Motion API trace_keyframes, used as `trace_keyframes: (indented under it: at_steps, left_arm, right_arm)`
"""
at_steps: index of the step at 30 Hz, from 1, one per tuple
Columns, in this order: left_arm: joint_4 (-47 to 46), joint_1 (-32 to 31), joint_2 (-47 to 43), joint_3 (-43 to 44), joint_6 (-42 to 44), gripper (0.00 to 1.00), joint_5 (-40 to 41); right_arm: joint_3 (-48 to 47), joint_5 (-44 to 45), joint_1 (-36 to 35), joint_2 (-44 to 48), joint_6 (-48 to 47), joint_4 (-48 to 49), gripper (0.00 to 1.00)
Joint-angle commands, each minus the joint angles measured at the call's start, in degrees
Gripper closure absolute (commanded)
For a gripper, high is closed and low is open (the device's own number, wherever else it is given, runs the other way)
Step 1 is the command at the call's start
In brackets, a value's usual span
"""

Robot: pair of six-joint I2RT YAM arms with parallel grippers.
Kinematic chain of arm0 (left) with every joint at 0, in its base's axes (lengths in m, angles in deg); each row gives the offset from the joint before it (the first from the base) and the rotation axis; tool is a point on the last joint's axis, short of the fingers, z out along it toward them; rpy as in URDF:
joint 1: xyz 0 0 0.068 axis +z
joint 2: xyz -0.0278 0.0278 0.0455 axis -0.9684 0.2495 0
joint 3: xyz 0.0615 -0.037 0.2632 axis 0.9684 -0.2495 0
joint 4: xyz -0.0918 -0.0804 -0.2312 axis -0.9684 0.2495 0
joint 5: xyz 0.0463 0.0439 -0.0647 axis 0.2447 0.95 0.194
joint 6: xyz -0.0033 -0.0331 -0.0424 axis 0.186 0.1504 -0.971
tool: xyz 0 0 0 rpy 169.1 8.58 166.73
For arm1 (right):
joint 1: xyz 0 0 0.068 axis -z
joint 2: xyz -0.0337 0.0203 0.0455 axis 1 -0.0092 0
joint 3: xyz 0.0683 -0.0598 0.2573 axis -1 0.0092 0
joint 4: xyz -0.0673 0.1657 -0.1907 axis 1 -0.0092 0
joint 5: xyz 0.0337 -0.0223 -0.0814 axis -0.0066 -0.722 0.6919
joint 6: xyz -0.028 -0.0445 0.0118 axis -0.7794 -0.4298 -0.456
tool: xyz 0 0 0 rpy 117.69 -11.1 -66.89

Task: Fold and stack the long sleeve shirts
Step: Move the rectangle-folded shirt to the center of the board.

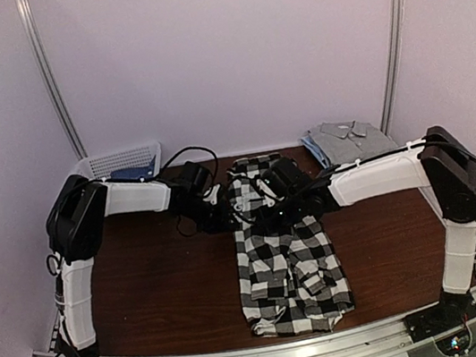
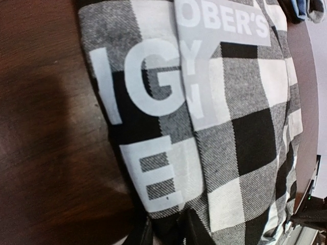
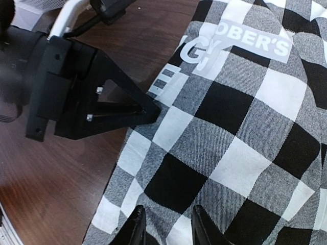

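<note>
A black-and-white checked long sleeve shirt (image 1: 288,256) lies folded into a long strip down the middle of the table, with pale lettering (image 2: 153,87) showing near its far end. My left gripper (image 1: 218,209) (image 2: 166,232) is at the strip's left edge, its jaws closed on a gathered bit of the checked cloth. My right gripper (image 1: 278,192) (image 3: 166,227) is down on the same shirt, fingers (image 3: 135,227) nearly closed on a pinch of cloth. A folded grey shirt (image 1: 354,137) rests on a light blue one (image 1: 312,149) at the back right.
A white basket (image 1: 91,168) stands at the back left corner with something blue (image 1: 133,172) inside. Bare brown table (image 1: 164,281) shows on both sides of the checked shirt. White walls close in the back and sides.
</note>
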Motion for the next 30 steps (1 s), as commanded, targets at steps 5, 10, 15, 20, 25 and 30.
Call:
trace_keyframes:
  at_steps: [5,10,15,20,25,30]
  left_arm:
    - [-4.01,0.15,1.49,-0.77,-2.31,1.00,-2.58]
    - [-4.16,0.97,-0.23,-3.54,-2.88,1.00,-1.40]
    - [-3.50,4.35,-2.71,-6.96,-1.18,1.00,-1.28]
    - [-2.88,7.49,-3.91,-8.48,0.91,1.00,-1.32]
    - [-1.06,9.46,-1.93,-4.98,3.00,1.00,-0.74]
    - [0.81,10.17,-0.15,-0.98,4.00,1.00,0.03]
  right_arm:
    - [-3.58,9.54,-2.17,-7.50,-1.37,-6.01,0.66]
    - [-6.60,11.61,-3.71,-11.07,-1.64,-8.49,0.63]
    - [-9.41,9.52,-4.44,-12.72,-0.23,-8.54,0.62]
    - [-13.44,7.48,-4.42,-14.37,0.21,-8.50,0.60]
    - [-18.73,5.31,-3.03,-15.27,0.38,-9.35,0.57]
    - [-18.62,4.01,0.31,-12.32,0.03,-9.32,0.52]
